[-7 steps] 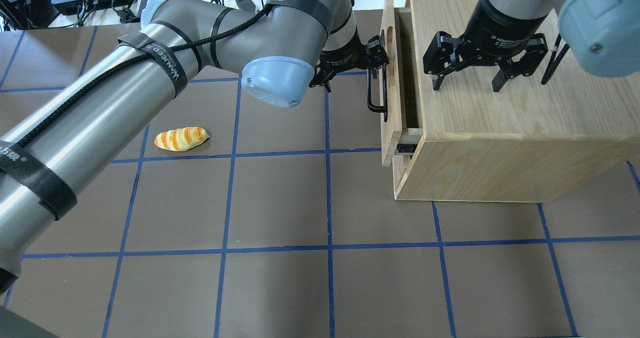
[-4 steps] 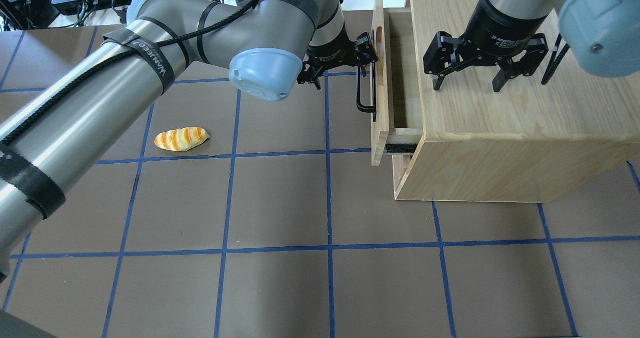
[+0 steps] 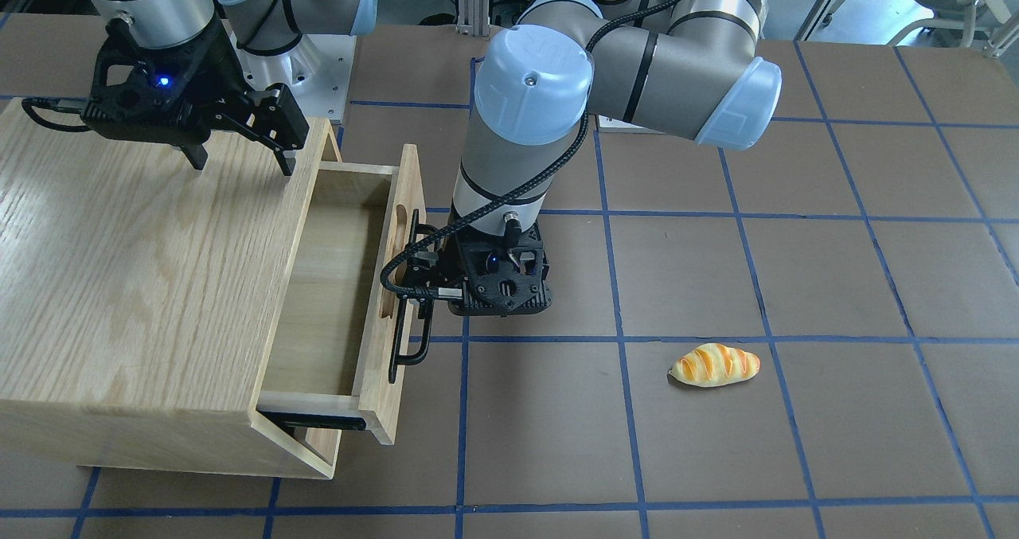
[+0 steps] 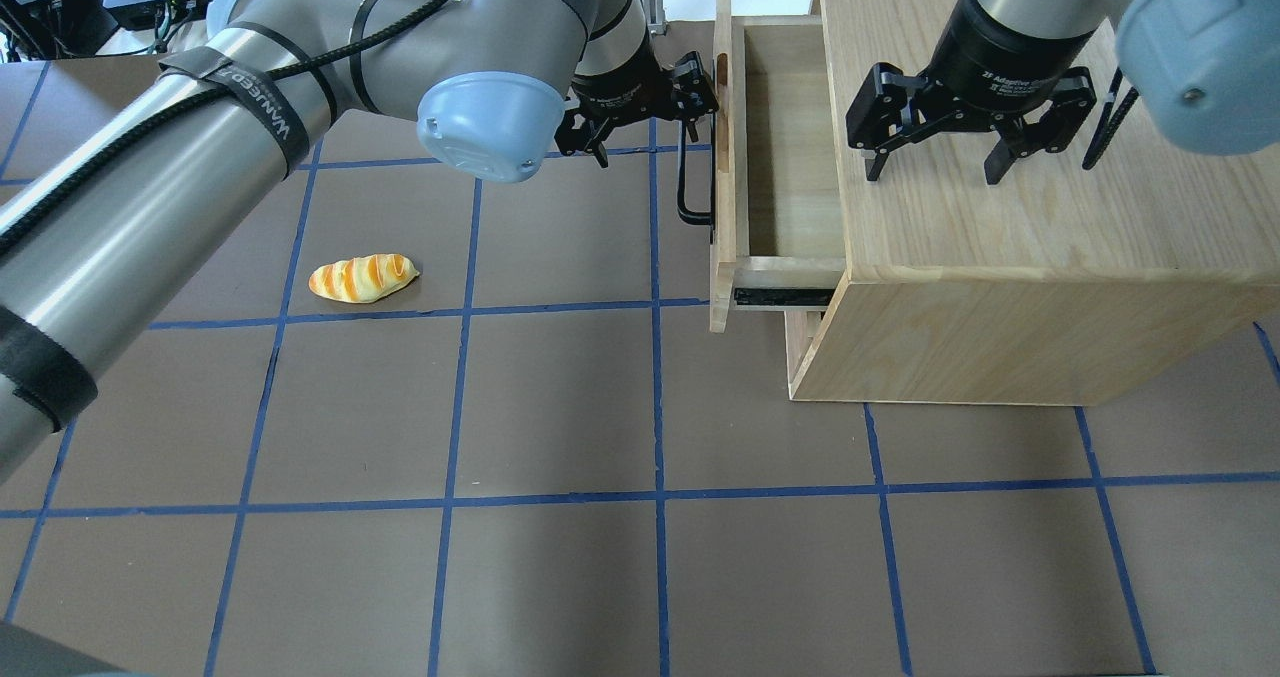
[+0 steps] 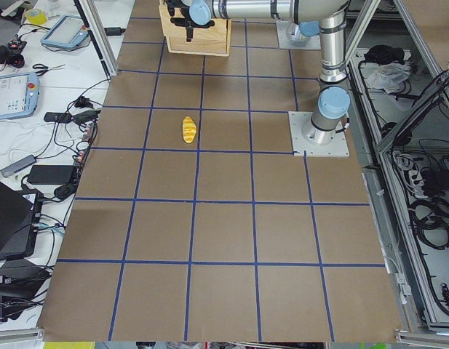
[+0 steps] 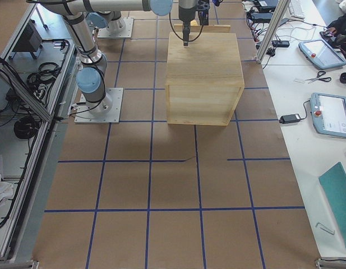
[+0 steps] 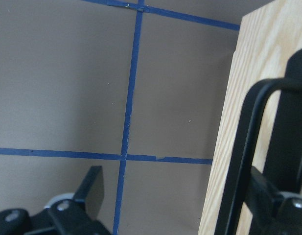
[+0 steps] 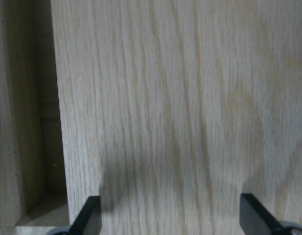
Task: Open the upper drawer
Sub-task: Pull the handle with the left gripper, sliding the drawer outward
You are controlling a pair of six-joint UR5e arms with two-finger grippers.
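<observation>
The upper drawer (image 4: 722, 157) of the light-oak cabinet (image 4: 1000, 257) stands partly pulled out, and its bare inside (image 3: 326, 284) shows. Its long black bar handle (image 4: 685, 187) is on the front panel (image 3: 402, 228). My left gripper (image 4: 640, 117) points down at the handle (image 3: 406, 348). In the left wrist view its jaws are wide apart, and one finger (image 7: 273, 200) sits between the handle bar (image 7: 239, 161) and the drawer front (image 7: 239, 122). My right gripper (image 4: 935, 172) is open and empty just above the cabinet top (image 3: 143, 284).
A striped orange bread roll (image 4: 362, 278) lies on the brown mat with blue grid lines, left of the drawer; it also shows in the front view (image 3: 715, 365). The lower front panel (image 4: 800, 357) stays closed under the drawer. Cables and devices lie beyond the table's far edge.
The upper drawer has slid further out of the cabinet, to the left in the overhead view, and my left gripper has moved with its handle. The right gripper has not moved.
</observation>
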